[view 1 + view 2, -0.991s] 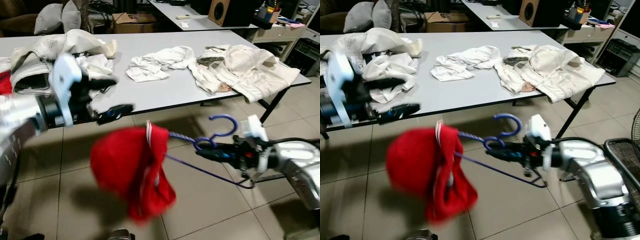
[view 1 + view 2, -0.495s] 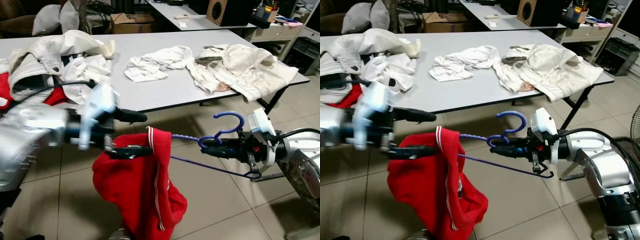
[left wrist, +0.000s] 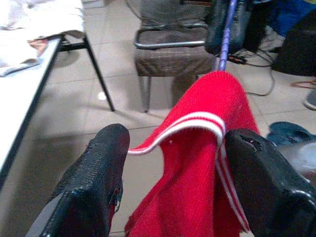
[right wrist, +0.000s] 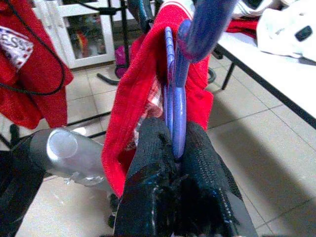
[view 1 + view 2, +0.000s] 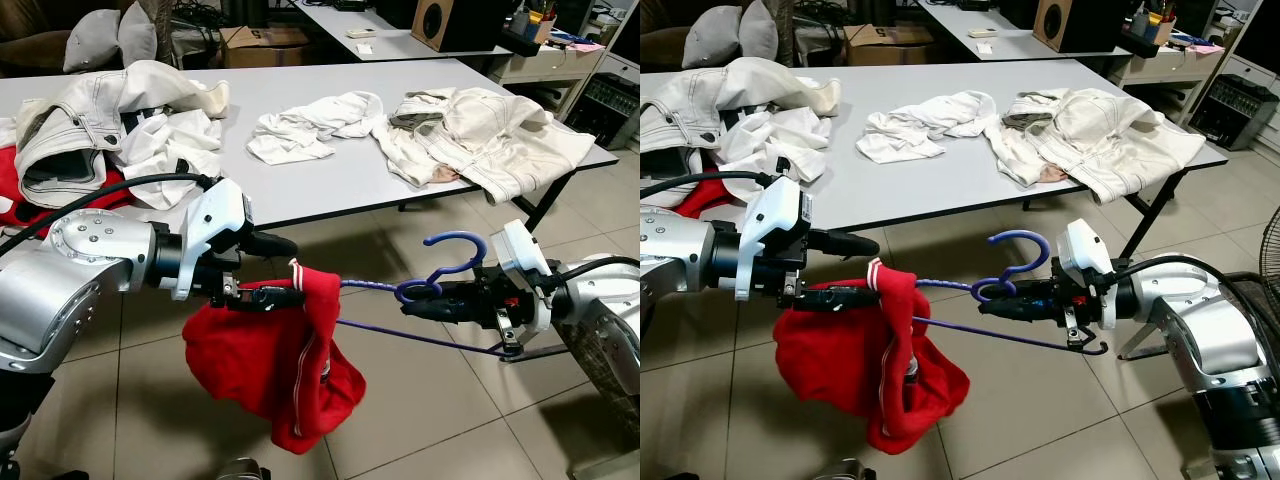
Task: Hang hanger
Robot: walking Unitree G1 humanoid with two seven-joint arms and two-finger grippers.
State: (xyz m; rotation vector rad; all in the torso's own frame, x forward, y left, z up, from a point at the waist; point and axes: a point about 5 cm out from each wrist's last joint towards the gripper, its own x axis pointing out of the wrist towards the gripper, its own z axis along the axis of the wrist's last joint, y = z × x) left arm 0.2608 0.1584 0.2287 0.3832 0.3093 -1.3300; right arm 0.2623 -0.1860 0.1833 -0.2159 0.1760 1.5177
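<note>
A blue hanger (image 5: 447, 262) is held level above the tiled floor, and my right gripper (image 5: 418, 306) is shut on its neck just below the hook. In the right wrist view the hanger neck (image 4: 176, 106) runs between the closed fingers (image 4: 153, 163). A red garment (image 5: 285, 365) with a white-striped collar hangs from the hanger's far arm. My left gripper (image 5: 275, 270) is open at the garment's top edge, one finger above the collar and one lying against it. The collar (image 3: 195, 123) sits between the two spread fingers (image 3: 94, 182) in the left wrist view.
A grey table (image 5: 330, 175) stands just beyond, strewn with white clothes (image 5: 480, 135) and a white jacket (image 5: 90, 110) over a red cloth (image 5: 20, 200) at its left. A table leg (image 5: 545, 205) and a chair base are near the right arm. Tiled floor (image 5: 420, 410) lies below.
My left gripper came down from the table's edge to the red garment's collar and now straddles it. The swinging garment has settled lower. My right gripper keeps hold of the hanger.
</note>
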